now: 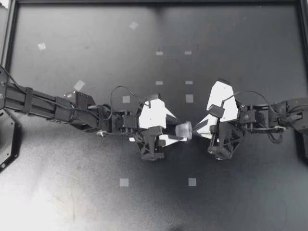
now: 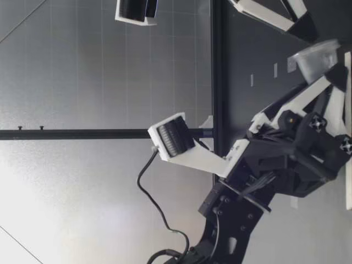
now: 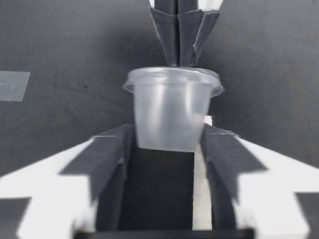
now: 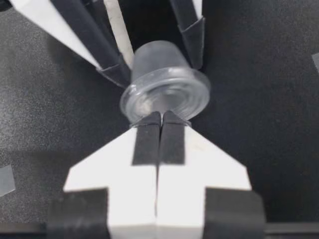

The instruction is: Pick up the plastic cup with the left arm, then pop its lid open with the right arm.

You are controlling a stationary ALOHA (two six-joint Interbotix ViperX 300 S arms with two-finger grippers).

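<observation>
Over black matte table (image 1: 231, 29) with grey tape squares (image 1: 124, 182), top view: left gripper (image 1: 178, 131) clamped on clear cup (image 1: 184, 130) mid-table; right gripper (image 1: 198, 129) closed at lid.
Low view: black table behind cup (image 2: 314, 58).
Left wrist: fingers (image 3: 112, 159) pressing cup (image 3: 172, 112) sides.
Right wrist: fingertips (image 4: 148, 132) together, touching lid (image 4: 167, 97) rim.

— How is the cup (image 1: 184, 130) looking?
— It's showing as cloudy, translucent plastic, smooth and faintly glossy.
— And my left gripper (image 1: 179, 131)?
— Its fingers (image 3: 112, 162) are looking like hard white plastic with matt black padding.
— The table (image 1: 240, 202)?
— At six o'clock from the cup it's reading matt black and finely grainy.
</observation>
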